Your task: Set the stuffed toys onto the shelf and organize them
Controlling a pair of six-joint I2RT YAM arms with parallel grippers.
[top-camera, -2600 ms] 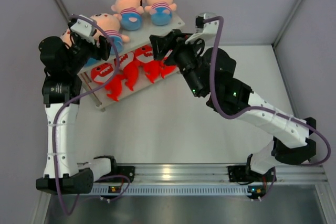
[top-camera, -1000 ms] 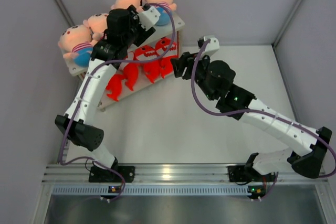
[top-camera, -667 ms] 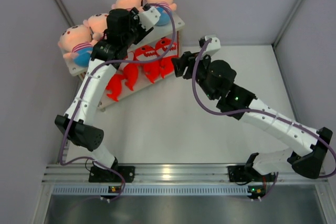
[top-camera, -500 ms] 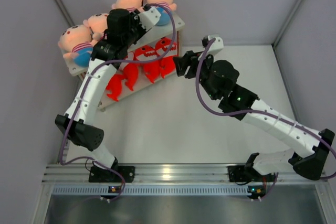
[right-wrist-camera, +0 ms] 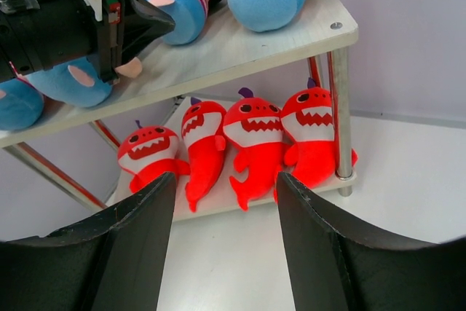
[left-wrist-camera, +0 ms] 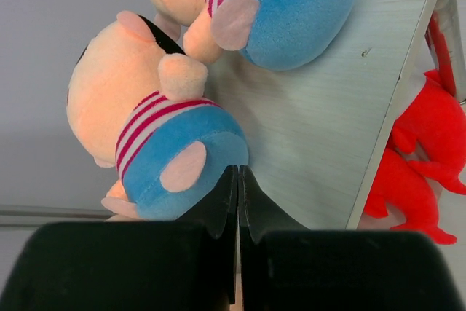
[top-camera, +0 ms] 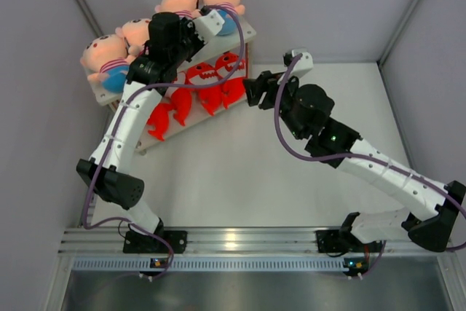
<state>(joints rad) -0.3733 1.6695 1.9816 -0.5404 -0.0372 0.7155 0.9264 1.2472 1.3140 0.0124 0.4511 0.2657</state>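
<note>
Retreating, right fingers [right-wrist-camera: 109, 253] gape empty (left fingers [left-wrist-camera: 222, 205] pressed together beside a doll [left-wrist-camera: 145, 125]).

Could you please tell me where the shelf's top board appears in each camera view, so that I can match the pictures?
Top external: the top board runs diagonally at upper left, largely covered by the dolls.
Left wrist: the board fills the middle, its edge slanting down the right side.
Right wrist: the board crosses the upper half, rising to the right.
Shared landmark: the red sharks on the tier beneath it.
</note>
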